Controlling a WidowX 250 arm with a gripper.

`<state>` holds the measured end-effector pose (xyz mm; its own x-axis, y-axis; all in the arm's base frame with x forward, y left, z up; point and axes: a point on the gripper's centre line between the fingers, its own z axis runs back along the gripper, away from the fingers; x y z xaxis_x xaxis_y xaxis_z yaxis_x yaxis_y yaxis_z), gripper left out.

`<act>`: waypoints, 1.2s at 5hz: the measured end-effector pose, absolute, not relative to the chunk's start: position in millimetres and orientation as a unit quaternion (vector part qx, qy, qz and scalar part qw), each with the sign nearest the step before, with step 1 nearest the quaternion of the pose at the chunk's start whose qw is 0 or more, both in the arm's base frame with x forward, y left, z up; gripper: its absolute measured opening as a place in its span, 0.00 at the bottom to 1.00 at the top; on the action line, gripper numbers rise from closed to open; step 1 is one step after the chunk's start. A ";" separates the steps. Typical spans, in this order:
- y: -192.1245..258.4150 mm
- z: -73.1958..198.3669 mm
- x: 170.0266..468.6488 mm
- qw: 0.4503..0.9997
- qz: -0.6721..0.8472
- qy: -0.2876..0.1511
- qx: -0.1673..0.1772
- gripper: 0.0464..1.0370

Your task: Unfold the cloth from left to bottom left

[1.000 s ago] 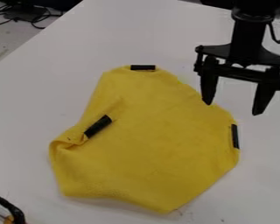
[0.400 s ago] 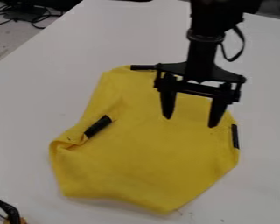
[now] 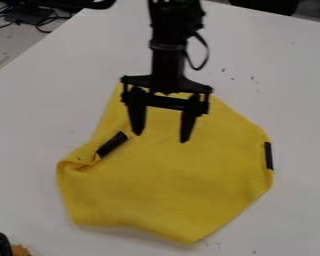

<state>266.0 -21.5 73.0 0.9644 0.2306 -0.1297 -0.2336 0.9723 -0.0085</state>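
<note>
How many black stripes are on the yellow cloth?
2: one stripe toward the left side of the cloth, another stripe at its right edge. The gripper may hide more.

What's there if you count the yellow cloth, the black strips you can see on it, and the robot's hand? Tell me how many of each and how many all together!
Yellow cloth: 1
Black strips showing on it: 2
Robot's hand: 1
Total: 4
</note>
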 end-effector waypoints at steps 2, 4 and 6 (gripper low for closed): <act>23.3 60.2 267.2 0.992 0.101 0.071 -0.005 0.96; 38.9 37.9 262.9 0.996 0.065 0.067 0.005 0.96; 42.0 21.9 260.0 0.996 0.055 0.071 0.014 0.96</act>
